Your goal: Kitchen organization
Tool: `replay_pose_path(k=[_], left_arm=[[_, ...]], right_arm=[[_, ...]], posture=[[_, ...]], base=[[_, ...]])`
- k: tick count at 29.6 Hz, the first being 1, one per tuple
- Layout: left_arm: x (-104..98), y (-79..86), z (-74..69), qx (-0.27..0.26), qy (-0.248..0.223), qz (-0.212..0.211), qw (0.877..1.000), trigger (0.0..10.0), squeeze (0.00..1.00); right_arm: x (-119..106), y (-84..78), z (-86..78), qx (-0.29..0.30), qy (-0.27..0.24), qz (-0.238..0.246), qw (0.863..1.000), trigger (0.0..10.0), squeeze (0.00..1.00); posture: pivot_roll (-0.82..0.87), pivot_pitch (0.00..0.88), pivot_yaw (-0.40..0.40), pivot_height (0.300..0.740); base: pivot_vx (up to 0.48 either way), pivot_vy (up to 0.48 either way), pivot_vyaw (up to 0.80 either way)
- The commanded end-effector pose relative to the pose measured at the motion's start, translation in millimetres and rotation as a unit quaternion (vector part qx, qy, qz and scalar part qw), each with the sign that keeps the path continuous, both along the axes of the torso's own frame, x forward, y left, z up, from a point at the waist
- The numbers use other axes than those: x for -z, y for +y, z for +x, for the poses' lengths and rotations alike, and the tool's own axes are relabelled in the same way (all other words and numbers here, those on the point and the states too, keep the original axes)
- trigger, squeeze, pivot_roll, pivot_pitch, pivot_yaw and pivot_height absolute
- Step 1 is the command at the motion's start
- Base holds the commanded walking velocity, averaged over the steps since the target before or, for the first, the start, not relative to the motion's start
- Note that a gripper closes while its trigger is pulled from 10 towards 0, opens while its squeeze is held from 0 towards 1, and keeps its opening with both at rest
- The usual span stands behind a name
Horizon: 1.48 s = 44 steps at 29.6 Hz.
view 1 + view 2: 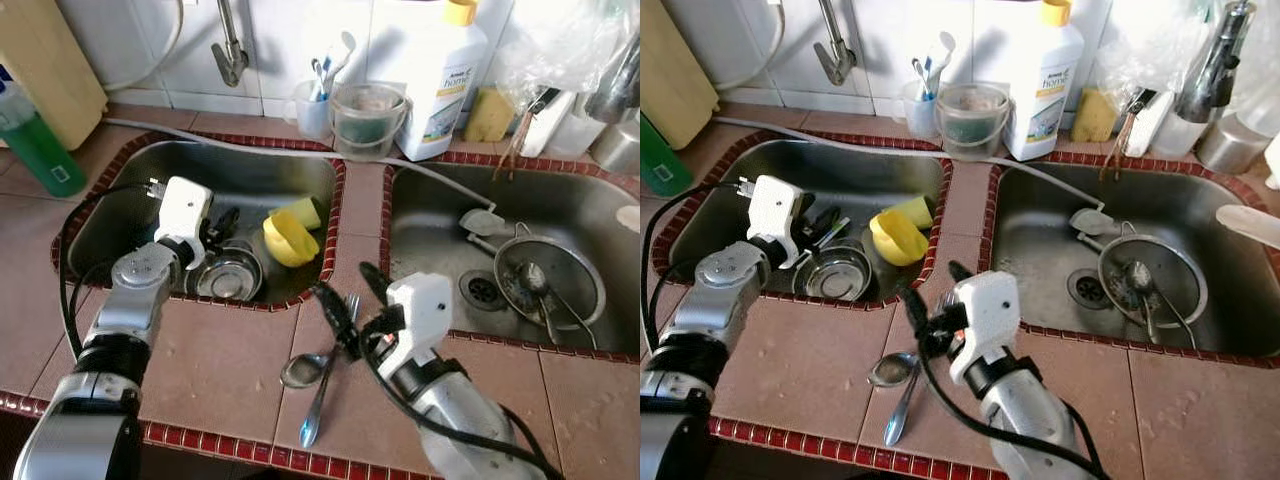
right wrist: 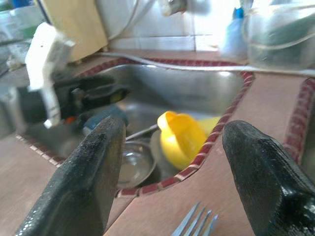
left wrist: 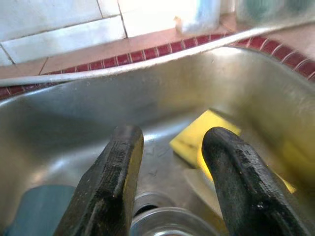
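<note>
Cutlery lies on the tiled counter at lower centre of the head views: a fork [image 1: 351, 305] with its tines toward the sinks and a spoon [image 1: 308, 372] with a shiny bowl and a long handle running up to the right. Left of centre, the left sink [image 1: 120, 215] holds a yellow cup [image 1: 287, 240] tipped on its side, a yellow sponge [image 1: 303, 211] just behind it, and a small steel bowl [image 1: 229, 275]. The right gripper [image 1: 345, 300] hovers just above the fork near the strip between the sinks, its white wrist angled up from the lower right, fingers [image 2: 88, 177] spread wide apart around nothing. The left gripper [image 1: 222, 228] reaches down into the left sink above the steel bowl, arm rising from the lower left corner, its fingers [image 3: 110, 182] parted and empty.
</note>
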State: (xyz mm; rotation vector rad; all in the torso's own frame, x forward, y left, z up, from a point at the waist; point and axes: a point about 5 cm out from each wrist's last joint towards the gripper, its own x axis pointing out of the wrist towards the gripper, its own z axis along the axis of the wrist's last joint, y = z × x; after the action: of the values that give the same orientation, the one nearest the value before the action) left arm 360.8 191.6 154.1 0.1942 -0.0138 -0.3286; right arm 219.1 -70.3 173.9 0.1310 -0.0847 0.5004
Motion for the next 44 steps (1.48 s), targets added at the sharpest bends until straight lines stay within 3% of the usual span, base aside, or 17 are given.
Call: replay_pose_path(k=[1,10,14,17,23,27,31,34,39,44], left_arm=[[-3.8,-0.5,-5.4,0.000,-0.012,-0.008,1.000,10.0,0.00],[-8.6,-12.7,-26.0,0.005,-0.041,-0.059,0.997,10.0,0.00],[-10.4,-18.0,-31.8,0.002,-0.047,-0.062,0.997,10.0,0.00],[-12.9,-25.5,-38.5,0.005,-0.045,-0.084,0.995,10.0,0.00],[-14.3,-31.3,-46.0,-0.004,-0.044,-0.114,0.992,10.0,0.00],[-12.4,-29.4,-51.9,-0.004,-0.042,-0.105,0.994,10.0,0.00],[-9.9,-27.1,-59.5,0.001,-0.051,-0.088,0.995,10.0,0.00],[-7.5,-25.7,-67.2,0.002,-0.057,-0.101,0.993,10.0,0.00],[-7.7,-24.8,-74.5,-0.003,-0.076,-0.122,0.990,10.0,0.00],[-2.2,-29.0,-77.7,-0.009,-0.085,-0.113,0.990,10.0,0.00]], right_arm=[[-0.3,-1.7,2.6,0.012,-0.001,0.005,1.000,10.0,0.00],[-4.3,-17.0,20.3,0.084,-0.027,0.005,0.996,10.0,0.00],[-5.9,-23.3,26.4,0.106,-0.038,0.002,0.994,10.0,0.00],[-9.2,-35.2,37.7,0.150,-0.054,0.001,0.987,10.0,0.00],[-16.1,-44.0,51.6,0.181,-0.085,-0.006,0.980,10.0,0.00],[-18.2,-58.2,57.9,0.217,-0.100,-0.010,0.971,10.0,0.00],[-10.6,-66.2,53.5,0.230,-0.094,-0.022,0.968,10.0,0.00],[-2.0,-69.3,44.4,0.229,-0.092,-0.038,0.968,10.0,0.00],[9.2,-67.4,31.1,0.228,-0.089,-0.050,0.968,10.0,0.00],[22.0,-64.1,28.0,0.223,-0.080,-0.057,0.970,10.0,0.00]], posture=[[-0.17,0.153,0.077,0.740],[-0.16,0.132,0.057,0.740],[-0.16,0.124,0.051,0.740],[-0.16,0.117,0.046,0.740],[-0.16,0.105,0.037,0.740],[-0.16,0.110,0.030,0.740],[-0.16,0.110,0.029,0.740],[-0.16,0.110,0.029,0.740],[-0.17,0.097,0.023,0.740],[-0.17,0.081,0.014,0.740]], base=[[0.000,0.000,0.00],[0.000,0.000,0.00],[0.000,0.000,0.00],[0.000,0.000,0.00],[0.000,0.000,0.00],[0.000,0.000,0.00],[0.000,0.000,0.00],[0.000,0.000,0.00],[0.000,0.000,0.00],[0.000,0.000,0.00]])
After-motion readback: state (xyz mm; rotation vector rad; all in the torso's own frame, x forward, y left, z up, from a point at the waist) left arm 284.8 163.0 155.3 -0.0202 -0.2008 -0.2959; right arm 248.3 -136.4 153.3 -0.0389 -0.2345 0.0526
